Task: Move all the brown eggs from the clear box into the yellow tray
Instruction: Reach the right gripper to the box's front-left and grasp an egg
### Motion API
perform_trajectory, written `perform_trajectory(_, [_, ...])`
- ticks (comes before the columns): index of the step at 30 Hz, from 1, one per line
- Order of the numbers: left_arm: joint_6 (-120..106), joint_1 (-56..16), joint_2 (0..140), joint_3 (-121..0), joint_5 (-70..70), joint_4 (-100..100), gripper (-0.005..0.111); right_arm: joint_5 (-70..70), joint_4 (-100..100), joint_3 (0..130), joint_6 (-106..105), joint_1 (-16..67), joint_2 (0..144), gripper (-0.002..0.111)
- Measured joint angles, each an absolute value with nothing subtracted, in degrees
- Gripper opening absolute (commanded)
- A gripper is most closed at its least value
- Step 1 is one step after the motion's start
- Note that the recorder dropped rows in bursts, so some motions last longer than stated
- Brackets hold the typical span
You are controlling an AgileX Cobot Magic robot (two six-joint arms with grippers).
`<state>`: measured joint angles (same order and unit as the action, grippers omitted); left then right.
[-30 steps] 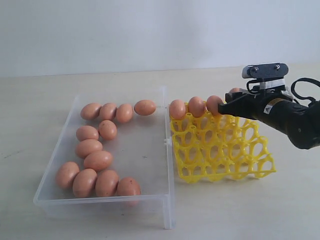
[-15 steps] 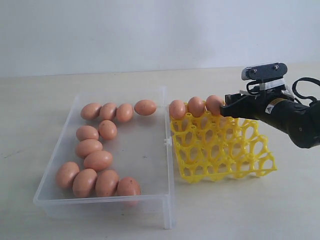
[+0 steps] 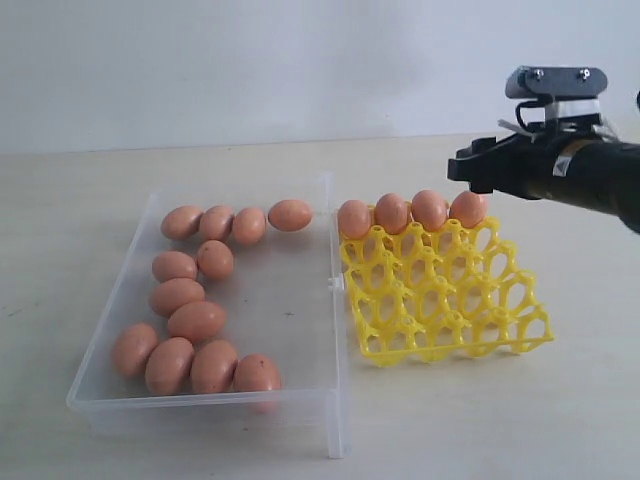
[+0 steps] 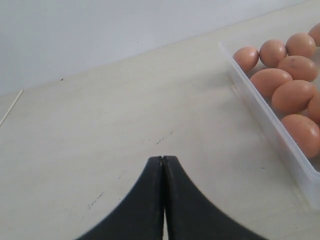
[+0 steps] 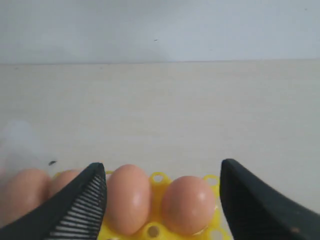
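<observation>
The clear box [image 3: 200,415] sits on the left of the pale bench [image 3: 500,420] in the exterior view; the yellow tray [image 3: 440,300] lies just beside its right wall, though whether the two touch I cannot tell. Twelve brown eggs [image 3: 196,321] lie loose in the box: four in a line along the far wall, four more in a loose column down the left side, and four along the near wall. Four more eggs stand in the tray, one to a cell, filling its far row from end to end; they occupy that row only.

The right gripper [image 3: 470,172] hangs in the air above the rightmost egg of that row and is clear of it; its own camera shows the two black fingers [image 5: 82,202] spread wide and gripping nothing, with two eggs of the row showing below in the gap between them.

The left gripper [image 4: 163,165] is outside the exterior view; its wrist camera shows the jaws pressed together tip to tip, closed on nothing, over the bench surface. One wall of the box, and several eggs behind it, show off to one side of that view. A plain white wall [image 3: 300,60] backs the bench.
</observation>
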<state>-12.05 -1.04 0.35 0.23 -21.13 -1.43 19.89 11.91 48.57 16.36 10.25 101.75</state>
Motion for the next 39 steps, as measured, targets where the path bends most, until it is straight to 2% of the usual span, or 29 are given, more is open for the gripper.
perform_trajectory(6, [-12.05, -1.04, 0.35, 0.23, -21.13, -1.43, 0.000, -7.58, 18.84, 55.13, 27.04, 21.27, 93.58, 0.061])
perform_trajectory(11, [-12.05, -1.04, 0.35, 0.23, -21.13, -1.43, 0.000, -13.09, 15.27, 59.96, 23.03, 31.71, 94.12, 0.059])
perform_trajectory(14, [-12.05, -1.04, 0.35, 0.23, -21.13, -1.43, 0.000, -17.49, 6.52, 65.00, 15.35, 36.69, 98.23, 0.057])
perform_trajectory(18, [-12.05, -1.04, 0.35, 0.23, -21.13, -1.43, 0.000, -32.00, -4.77, 75.48, 4.21, 41.39, 106.98, 0.057])
perform_trajectory(25, [-12.05, -1.04, 0.35, 0.23, -21.13, -1.43, 0.000, -56.52, -9.50, 97.96, -10.06, 47.21, 121.20, 0.057])
perform_trajectory(32, [-12.05, -1.04, 0.35, 0.23, -21.13, -1.43, 0.000, -63.60, -9.98, 112.56, -22.58, 49.38, 128.63, 0.057])
perform_trajectory(39, [-12.05, -1.04, 0.35, 0.23, -21.13, -1.43, 0.000, -64.47, -9.41, 118.39, -26.44, 49.38, 134.63, 0.057])
